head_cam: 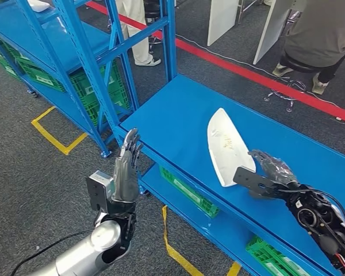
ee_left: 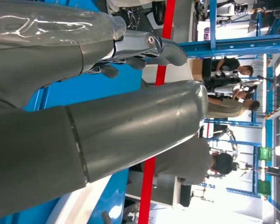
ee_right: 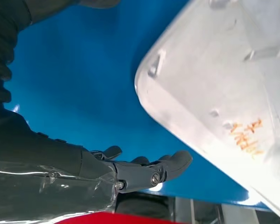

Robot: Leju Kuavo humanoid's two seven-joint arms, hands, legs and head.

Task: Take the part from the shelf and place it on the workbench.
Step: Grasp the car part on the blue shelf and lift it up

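The white curved plastic part (head_cam: 226,145) lies flat on the blue workbench top (head_cam: 179,115), with orange writing on its inner face (ee_right: 247,135). My right hand (head_cam: 266,172) hovers open above the bench just to the right of the part's near end, its fingers (ee_right: 149,170) spread and holding nothing. My left hand (head_cam: 126,167) is raised upright at the bench's front left corner, fingers straight and empty; the same left hand (ee_left: 131,49) shows close up in its wrist view.
A blue shelf rack (head_cam: 75,52) with green crates (head_cam: 97,86) stands to the left. More green crates (head_cam: 188,192) sit under the bench. People stand and sit behind a red floor line (head_cam: 257,72). Yellow tape marks the carpet (head_cam: 53,135).
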